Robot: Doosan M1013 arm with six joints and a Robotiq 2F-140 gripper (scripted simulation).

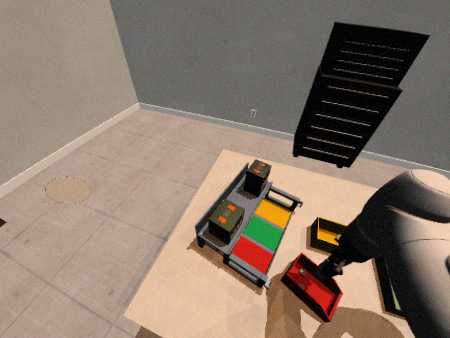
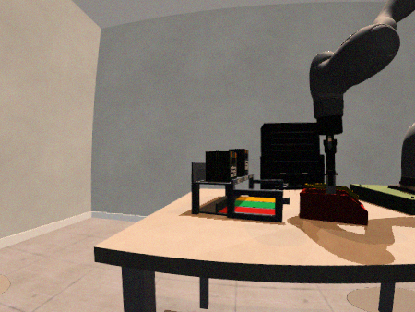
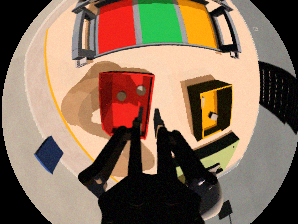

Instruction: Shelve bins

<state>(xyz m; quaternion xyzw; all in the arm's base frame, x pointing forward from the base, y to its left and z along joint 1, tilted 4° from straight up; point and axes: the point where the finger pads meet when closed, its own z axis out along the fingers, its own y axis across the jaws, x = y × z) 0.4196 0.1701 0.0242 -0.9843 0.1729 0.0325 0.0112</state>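
my gripper (image 1: 332,269) (image 2: 330,188) (image 3: 148,113): fingers slightly apart, astride one side wall of the red bin, clamped on nothing.
red bin (image 1: 320,296) (image 2: 332,208) (image 3: 116,114): on the table, just in front of the shelf (image 1: 243,203) (image 2: 195,199) (image 3: 82,54), two round parts inside.
yellow bin (image 1: 322,243) (image 3: 226,107): also in front of the shelf, a pale part inside.
colored marks: red (image 1: 254,254) (image 2: 255,210) (image 3: 116,25), green (image 1: 264,233) (image 2: 255,204) (image 3: 160,22) and orange-yellow (image 1: 274,213) (image 2: 255,199) (image 3: 197,22) lay uncovered on the shelf.
dark boxes: two stood on the shelf's upper board.

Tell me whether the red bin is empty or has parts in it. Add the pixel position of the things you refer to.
Not empty: the wrist view shows two small round parts inside the red bin (image 1: 320,295) (image 2: 332,208) (image 3: 117,110).
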